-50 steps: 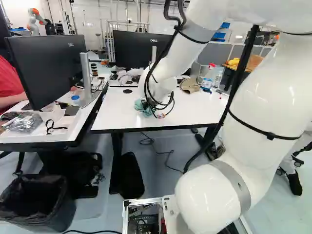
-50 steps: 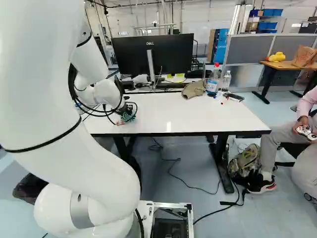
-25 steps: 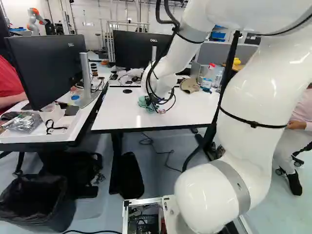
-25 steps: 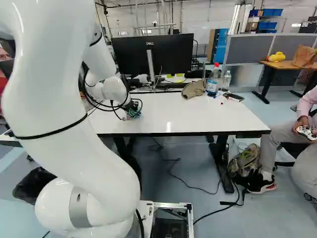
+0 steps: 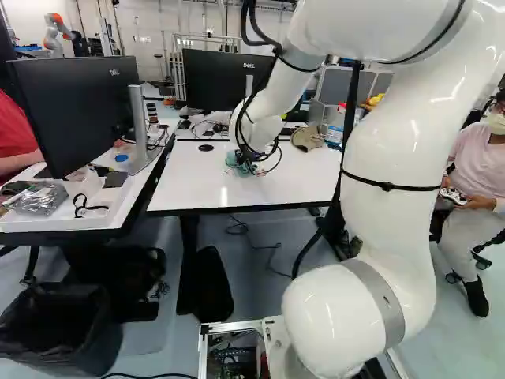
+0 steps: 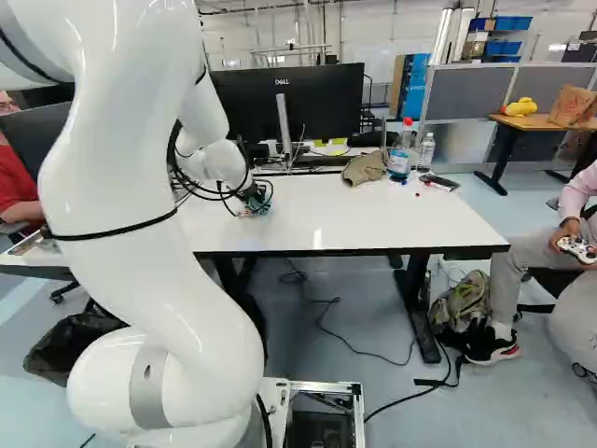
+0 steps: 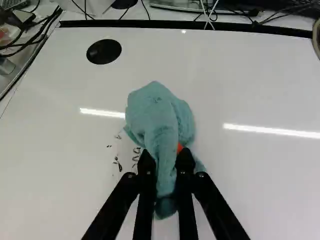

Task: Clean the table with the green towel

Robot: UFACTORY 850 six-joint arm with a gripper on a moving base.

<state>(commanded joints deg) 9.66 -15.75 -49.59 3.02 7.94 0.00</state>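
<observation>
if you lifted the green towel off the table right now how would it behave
The green towel would probably hang floppy, since it lies in soft folds. It is likely light, being just bunched cloth. It seems unlikely to slip, pinched between the gripper's two fingers.

From behind the glossy white jointed arm (image 5: 387, 158), which stands at right in the left base view, both base views look forward and slightly down, sharing the white black-edged table (image 5: 308, 180) near mid-frame; the wrist view faces its top more closely
</observation>
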